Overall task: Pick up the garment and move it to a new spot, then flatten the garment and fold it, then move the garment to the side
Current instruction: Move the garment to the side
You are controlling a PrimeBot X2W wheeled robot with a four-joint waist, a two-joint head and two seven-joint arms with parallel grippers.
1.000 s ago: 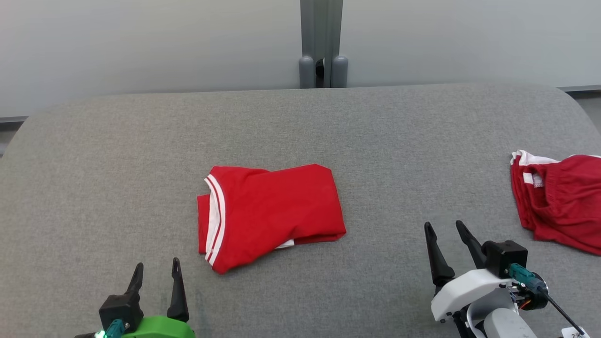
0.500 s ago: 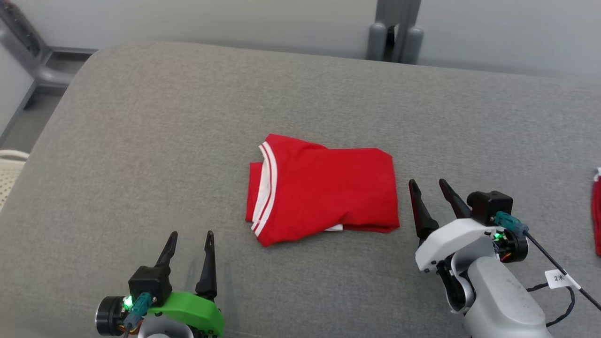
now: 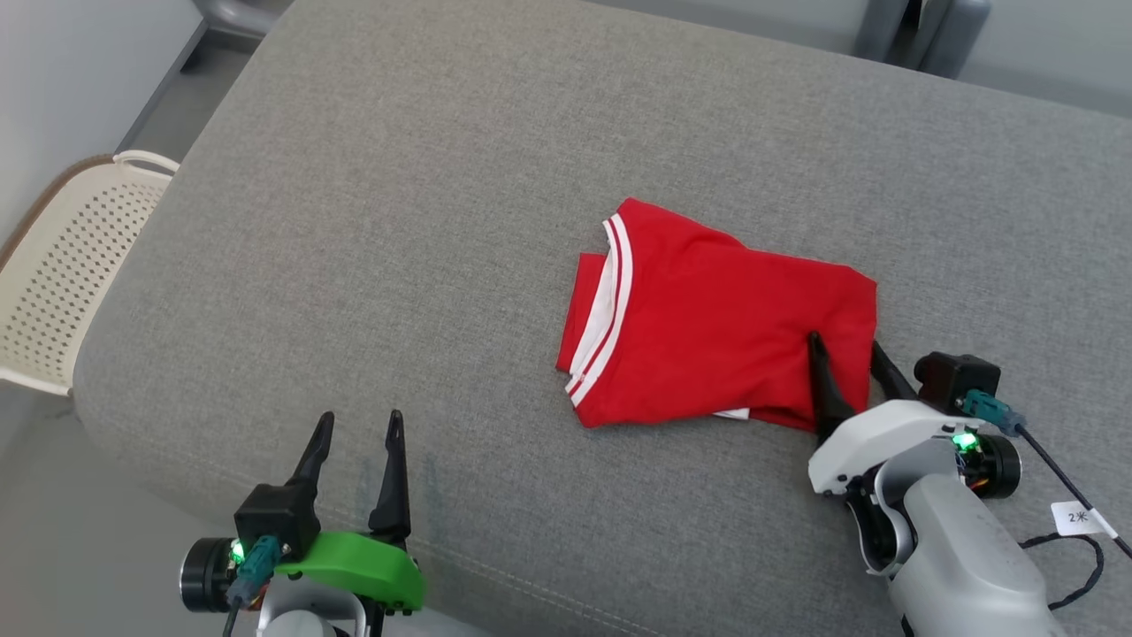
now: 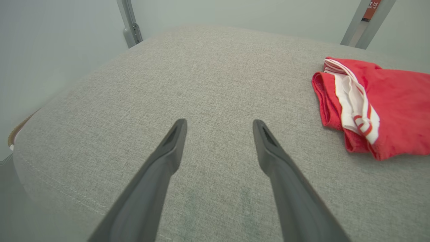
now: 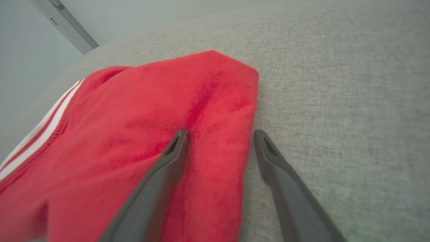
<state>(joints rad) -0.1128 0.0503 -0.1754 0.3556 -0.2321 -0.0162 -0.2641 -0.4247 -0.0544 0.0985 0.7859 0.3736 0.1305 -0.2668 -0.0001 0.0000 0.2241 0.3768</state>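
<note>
You are at the last step by the look of it: the red fabric garment with white-striped trim (image 3: pixel 725 336) lies folded into a compact, slightly rumpled rectangle on the grey fabric-covered table (image 3: pixel 398 221), out on the table's middle ground and well in from every edge, so what remains is carrying it to the side. Your right pincer (image 3: pixel 844 343) stands wide, holding nothing, at the end of the garment nearest the table's right side. In the right wrist view one dark finger lies over the red cloth and the other over bare table just beside the folded edge, so the jaws straddle that edge without having closed. Whether the tips touch the cloth you cannot tell from here. Your left pincer (image 3: pixel 361 416) is also wide and empty, over the table's near left corner, well apart from the garment. A white perforated plastic basket (image 3: pixel 62 274) sits off the table's left edge, below its level. The next move likely calls for getting the outer finger under every layer at that edge before closing, so the whole stack comes along. Pinch only the top layer and the fold may open as you lift or drag it.
</note>
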